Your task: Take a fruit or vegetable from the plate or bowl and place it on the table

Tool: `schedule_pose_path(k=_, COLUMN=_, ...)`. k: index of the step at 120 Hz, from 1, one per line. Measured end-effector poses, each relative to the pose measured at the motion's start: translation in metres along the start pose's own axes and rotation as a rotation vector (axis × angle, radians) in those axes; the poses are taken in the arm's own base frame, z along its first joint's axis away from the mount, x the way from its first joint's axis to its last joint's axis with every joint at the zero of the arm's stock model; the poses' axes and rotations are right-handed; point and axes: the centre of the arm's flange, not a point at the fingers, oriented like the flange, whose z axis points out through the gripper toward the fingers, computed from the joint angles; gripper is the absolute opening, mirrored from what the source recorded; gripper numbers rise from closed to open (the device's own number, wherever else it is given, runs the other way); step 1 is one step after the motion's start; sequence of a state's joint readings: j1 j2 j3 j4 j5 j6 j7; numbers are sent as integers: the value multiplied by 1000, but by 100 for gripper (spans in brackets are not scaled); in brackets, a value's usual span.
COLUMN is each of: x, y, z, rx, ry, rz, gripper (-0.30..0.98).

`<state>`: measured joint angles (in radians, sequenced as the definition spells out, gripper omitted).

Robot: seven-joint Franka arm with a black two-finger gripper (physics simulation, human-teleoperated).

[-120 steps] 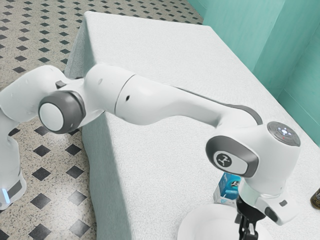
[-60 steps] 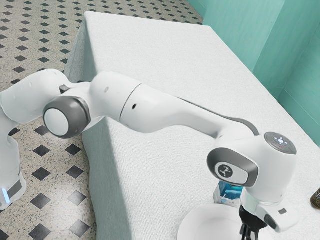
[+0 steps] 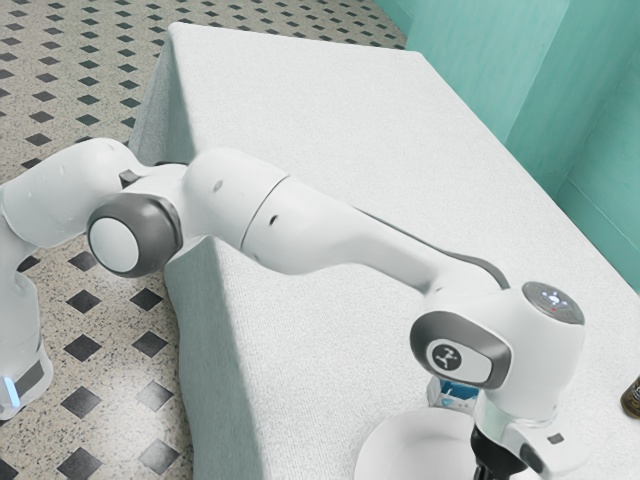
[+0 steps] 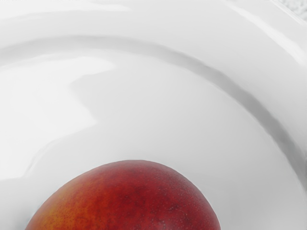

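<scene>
While the arm reaches over the cloth-covered surface, its black gripper points down at the white plate. Close under the gripper is a rounded fruit, red shading to orange on one side, within the plate's inner ring. Whether the jaws are spread or pressed on the fruit, I cannot tell. Just beside the plate is a blue-and-white box; a dark container sits at the exterior view's right edge.
</scene>
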<state>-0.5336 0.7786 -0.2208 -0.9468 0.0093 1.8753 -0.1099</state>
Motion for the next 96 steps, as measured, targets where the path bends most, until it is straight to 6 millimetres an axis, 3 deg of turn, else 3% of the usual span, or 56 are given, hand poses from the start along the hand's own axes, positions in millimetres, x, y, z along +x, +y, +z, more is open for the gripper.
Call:
schedule_pose_path(k=37, x=-3, y=-2, z=11, rx=-19, ry=-13, rz=-2, gripper=69)
schedule_pose_path(k=55, x=-3, y=-6, z=11, rx=-20, ry=-14, rz=-11, gripper=43)
schedule_pose_path(k=70, x=-4, y=-7, z=12, rx=-15, ry=-15, rz=-16, gripper=38)
schedule_pose_path(k=85, x=-1, y=-11, z=-34, rx=56, ry=57, rz=-5, gripper=33)
schedule_pose_path(k=92, x=-13, y=-41, z=-87, rx=145, ry=102, rz=-45, gripper=31)
schedule_pose_path(k=96, x=-39, y=-70, z=-128, rx=205, ry=111, rz=-93, gripper=29)
